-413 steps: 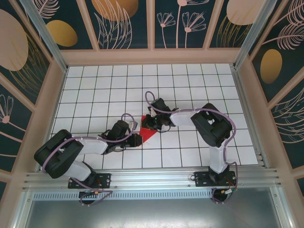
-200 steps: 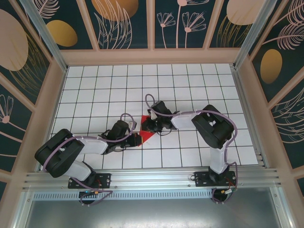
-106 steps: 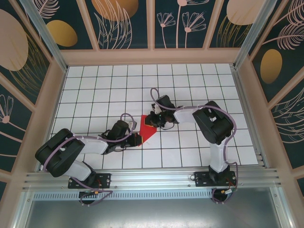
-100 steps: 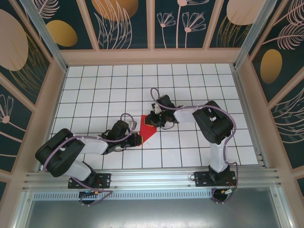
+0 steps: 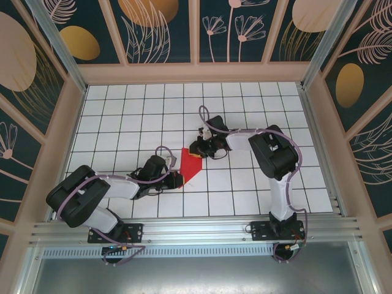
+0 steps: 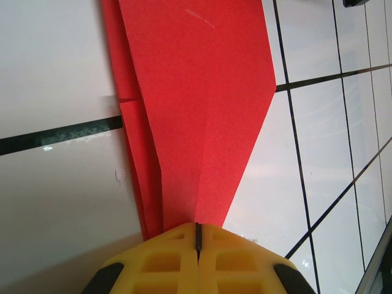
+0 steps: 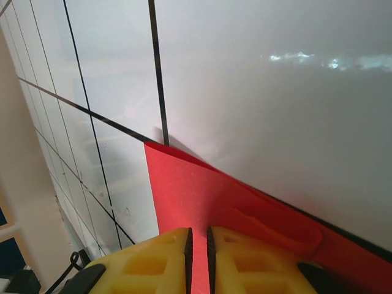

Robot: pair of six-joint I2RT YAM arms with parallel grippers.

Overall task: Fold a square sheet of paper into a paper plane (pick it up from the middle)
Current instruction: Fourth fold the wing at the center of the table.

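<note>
Mid-fold: paper a creased wedge on table centre; left claw together, pinning its tip; right claw a slit apart over far edge. Next, probably: press crease flat.

The left gripper and right gripper flank the red paper; far tiles lie open.

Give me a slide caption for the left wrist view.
Closed yellow fingers meet the narrow tip of the creased red paper on the white gridded table.
</note>
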